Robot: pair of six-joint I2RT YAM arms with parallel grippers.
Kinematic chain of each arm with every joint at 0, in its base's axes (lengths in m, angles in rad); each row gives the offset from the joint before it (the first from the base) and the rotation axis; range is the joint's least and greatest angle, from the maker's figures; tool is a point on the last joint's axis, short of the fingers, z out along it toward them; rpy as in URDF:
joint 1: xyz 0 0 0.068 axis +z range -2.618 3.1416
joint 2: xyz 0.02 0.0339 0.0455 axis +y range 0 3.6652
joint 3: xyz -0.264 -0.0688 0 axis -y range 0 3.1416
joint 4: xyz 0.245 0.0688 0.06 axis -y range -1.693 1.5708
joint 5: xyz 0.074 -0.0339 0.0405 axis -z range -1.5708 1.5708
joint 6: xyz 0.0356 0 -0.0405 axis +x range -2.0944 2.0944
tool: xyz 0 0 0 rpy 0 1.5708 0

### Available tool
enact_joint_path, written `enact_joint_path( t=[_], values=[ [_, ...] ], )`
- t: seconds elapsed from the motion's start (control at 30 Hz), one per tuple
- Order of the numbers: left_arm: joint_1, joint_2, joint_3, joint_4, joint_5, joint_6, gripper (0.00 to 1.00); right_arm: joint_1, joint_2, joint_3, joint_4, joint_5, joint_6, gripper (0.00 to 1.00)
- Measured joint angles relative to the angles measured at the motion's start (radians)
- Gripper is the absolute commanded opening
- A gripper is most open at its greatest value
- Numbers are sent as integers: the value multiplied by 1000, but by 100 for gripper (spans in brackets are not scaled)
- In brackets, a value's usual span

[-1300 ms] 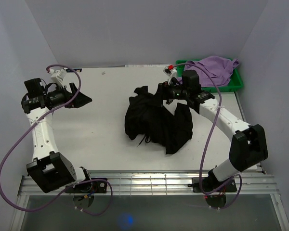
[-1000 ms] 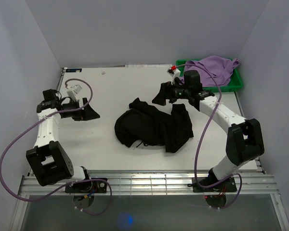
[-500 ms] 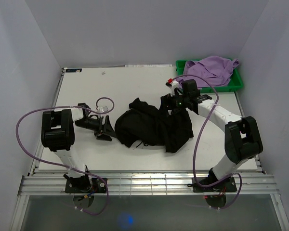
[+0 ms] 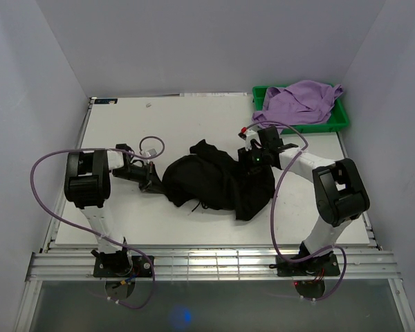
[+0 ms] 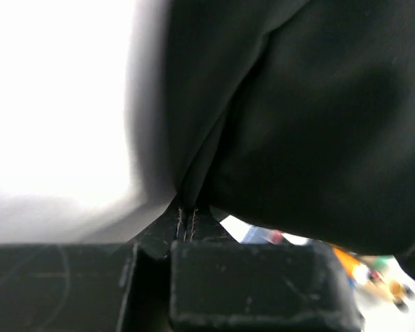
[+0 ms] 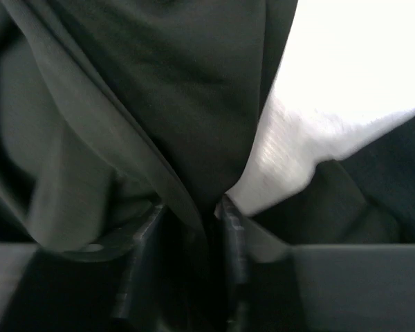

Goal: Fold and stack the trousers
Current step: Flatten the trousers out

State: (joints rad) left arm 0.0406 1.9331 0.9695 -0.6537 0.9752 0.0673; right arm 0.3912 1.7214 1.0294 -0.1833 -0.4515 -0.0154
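The black trousers [image 4: 218,180] lie in a crumpled heap on the middle of the white table [image 4: 187,124]. My left gripper [image 4: 154,183] lies low at the heap's left edge. In the left wrist view its jaws meet at the tip [image 5: 183,214], pinching a fold of the trousers [image 5: 297,124]. My right gripper [image 4: 247,160] is down on the heap's upper right part. In the right wrist view a fold of the trousers [image 6: 159,83] runs between its fingers [image 6: 190,214], which press on it from both sides.
A green tray [image 4: 342,123] at the back right corner holds a lilac garment [image 4: 301,100]. Purple cables loop from both arms over the table. Grey walls stand close on the left, back and right.
Both arms came down from above the table onto the heap. The left gripper swung right to its left edge and shut; the right gripper dropped onto the upper right part and closed on fabric.
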Motion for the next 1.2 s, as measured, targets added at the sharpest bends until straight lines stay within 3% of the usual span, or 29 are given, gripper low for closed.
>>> enact_joint_path(
  t=[0.07,0.13,0.3,0.33,0.37,0.4,0.43,0.47,0.5,0.53,0.6,0.63,0.8,0.93,1.2],
  values=[
    [34,-6,43,-31,-45,18,0,-10,-3,-14,0,3,-5,17],
    [87,-16,103,-89,-102,61,0,-26,-20,-37,-5,4,-7,8],
    [220,-29,306,-233,-284,211,0,-69,-115,-90,-58,19,-37,8],
    [233,-29,341,-252,-315,234,0,-72,-131,-94,-64,27,-45,11],
    [243,-29,383,-271,-354,263,0,-73,-143,-95,-71,35,-52,26],
    [246,-28,424,-287,-393,289,6,-73,-151,-95,-78,45,-59,33],
    [245,-26,465,-301,-428,316,16,-73,-155,-95,-83,58,-69,61],
    [239,-19,509,-318,-462,340,31,-73,-157,-94,-90,68,-72,72],
    [232,-9,552,-325,-494,361,58,-73,-157,-92,-101,80,-79,78],
    [225,3,591,-329,-520,378,74,-73,-157,-86,-118,91,-92,86],
    [217,23,649,-328,-560,393,82,-75,-157,-55,-169,111,-114,88],
    [214,26,657,-325,-573,397,97,-76,-157,-33,-192,116,-126,90],
    [228,-3,603,-322,-575,395,98,-77,-198,32,-287,111,-212,91],
    [286,-65,459,-317,-461,344,96,-54,-286,10,-346,79,-268,90],
    [354,-193,106,-136,-253,69,95,172,-347,-172,-294,144,-348,94]
  ],
)
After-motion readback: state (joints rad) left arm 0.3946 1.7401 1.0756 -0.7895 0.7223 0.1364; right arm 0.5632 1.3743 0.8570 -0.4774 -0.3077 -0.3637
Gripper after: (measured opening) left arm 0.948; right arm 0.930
